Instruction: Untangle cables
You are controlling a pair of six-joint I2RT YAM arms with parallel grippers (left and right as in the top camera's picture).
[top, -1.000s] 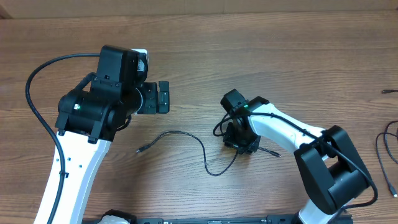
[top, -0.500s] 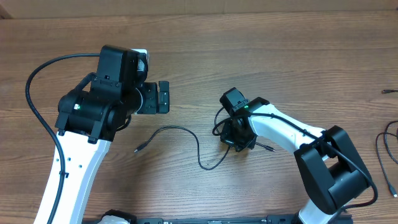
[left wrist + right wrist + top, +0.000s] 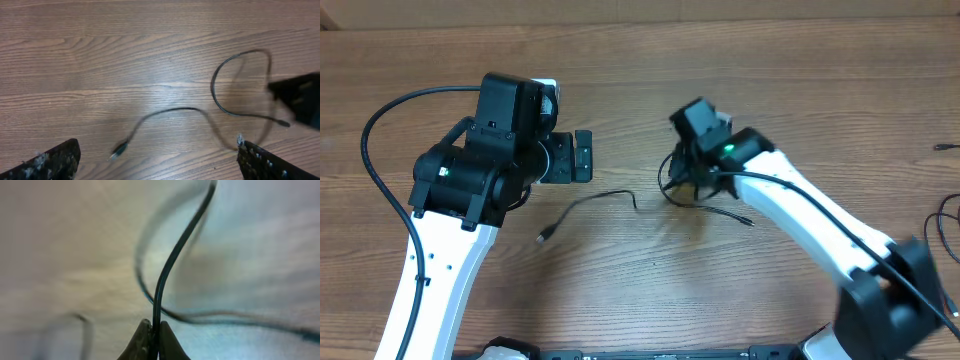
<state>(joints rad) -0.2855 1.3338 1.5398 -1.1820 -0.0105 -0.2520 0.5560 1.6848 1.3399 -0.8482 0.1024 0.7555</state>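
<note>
Right gripper (image 3: 152, 339) pinches the cable (image 3: 172, 255) tight between its tips.
The hold is probably meant to draw the strand out of its loop. The plug end lies on the table (image 3: 620, 60) near the left gripper (image 3: 157, 149), which is spread wide and empty. Only the right wrist view shows the pinch; overhead shows only part of the strand.

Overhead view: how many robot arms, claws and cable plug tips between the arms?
Robot arms: 2, left arm and right arm
Claws: 2, left claw and right claw
Cable plug tips: 2, left tip and right tip
Total: 6
</note>
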